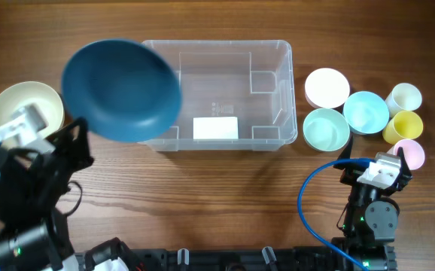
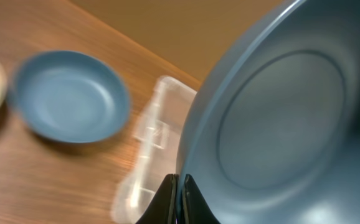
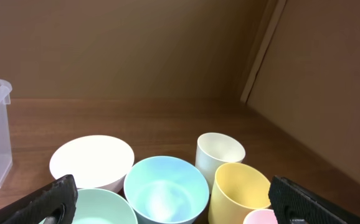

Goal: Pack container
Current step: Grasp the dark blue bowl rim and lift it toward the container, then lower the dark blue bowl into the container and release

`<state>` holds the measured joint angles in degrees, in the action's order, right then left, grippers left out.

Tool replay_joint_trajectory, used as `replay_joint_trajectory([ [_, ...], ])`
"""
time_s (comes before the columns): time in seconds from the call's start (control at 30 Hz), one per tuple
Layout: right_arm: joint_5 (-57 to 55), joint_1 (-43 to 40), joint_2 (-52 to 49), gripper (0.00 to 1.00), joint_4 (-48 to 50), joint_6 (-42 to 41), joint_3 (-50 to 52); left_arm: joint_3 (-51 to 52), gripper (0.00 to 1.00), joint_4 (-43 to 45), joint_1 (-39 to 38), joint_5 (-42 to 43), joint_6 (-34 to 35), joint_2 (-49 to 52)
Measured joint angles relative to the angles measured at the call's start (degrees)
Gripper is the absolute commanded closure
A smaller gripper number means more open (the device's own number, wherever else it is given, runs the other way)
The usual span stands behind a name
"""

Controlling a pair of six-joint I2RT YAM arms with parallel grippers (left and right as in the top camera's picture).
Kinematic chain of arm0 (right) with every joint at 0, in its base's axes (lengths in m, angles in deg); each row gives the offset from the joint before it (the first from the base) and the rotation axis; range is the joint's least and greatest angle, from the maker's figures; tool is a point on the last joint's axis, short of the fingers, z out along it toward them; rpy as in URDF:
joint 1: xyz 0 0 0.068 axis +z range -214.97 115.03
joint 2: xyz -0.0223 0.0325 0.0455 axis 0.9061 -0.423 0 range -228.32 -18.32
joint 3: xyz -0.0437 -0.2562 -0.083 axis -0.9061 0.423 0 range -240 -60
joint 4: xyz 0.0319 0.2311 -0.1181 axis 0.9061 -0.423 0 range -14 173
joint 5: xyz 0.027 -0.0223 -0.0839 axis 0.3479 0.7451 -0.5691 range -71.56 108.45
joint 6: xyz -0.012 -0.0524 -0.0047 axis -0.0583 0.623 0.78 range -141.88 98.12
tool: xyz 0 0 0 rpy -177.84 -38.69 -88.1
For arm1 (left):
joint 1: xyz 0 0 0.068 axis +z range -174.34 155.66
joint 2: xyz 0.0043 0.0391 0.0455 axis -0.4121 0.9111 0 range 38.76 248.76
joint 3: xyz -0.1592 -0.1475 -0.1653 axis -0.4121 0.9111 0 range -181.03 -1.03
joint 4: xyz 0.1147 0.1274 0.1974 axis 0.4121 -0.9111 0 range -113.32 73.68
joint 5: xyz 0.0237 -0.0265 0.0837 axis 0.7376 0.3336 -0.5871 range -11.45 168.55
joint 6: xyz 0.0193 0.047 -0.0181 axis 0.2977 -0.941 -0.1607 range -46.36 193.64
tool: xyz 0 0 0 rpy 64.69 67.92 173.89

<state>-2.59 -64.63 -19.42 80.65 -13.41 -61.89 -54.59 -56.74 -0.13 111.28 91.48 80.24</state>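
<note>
Far left of the container [image 1: 217, 94] a cream bowl [image 1: 23, 109] sat on the wooden table [image 1: 202, 196]. The left gripper [image 2: 179, 186] had its jaws clamped on the rim of a dark blue bowl [image 1: 121, 89], raised and tilted over the container's left end. A second blue dish [image 2: 71, 96] lay on the table left of the container. The clear container stood mid-table, a white label [image 1: 216, 128] on its floor. To its right clustered a white bowl [image 1: 327, 86], a mint bowl [image 1: 326, 128], a light blue bowl [image 1: 366, 111], then cream [image 1: 406, 98], yellow [image 1: 403, 126] and pink [image 1: 409, 153] cups. Right of the container, nearer than the cups, the right gripper [image 3: 170, 190] hung with jaws wide apart.
</note>
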Motion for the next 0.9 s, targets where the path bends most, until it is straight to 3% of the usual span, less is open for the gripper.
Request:
replay_joint_trajectory([
  [0.17,0.0,0.0,0.0,0.0,0.0,0.0,0.0,-0.02,0.96,5.62,-13.25,-1.68,-0.26,7.41],
  [0.47,0.02,0.0,0.0,0.0,0.02,0.0,0.0,-0.37,0.96,11.06,-31.93,-19.96,-0.63,24.3],
  [0.57,0.02,0.0,0.0,0.0,0.0,0.0,0.0,-1.75,0.96,13.05,-34.07,-25.35,-0.63,28.17],
  [0.9,0.02,0.0,0.0,0.0,0.0,0.0,0.0,-3.04,0.96,15.37,-37.11,-31.65,-0.68,39.36],
])
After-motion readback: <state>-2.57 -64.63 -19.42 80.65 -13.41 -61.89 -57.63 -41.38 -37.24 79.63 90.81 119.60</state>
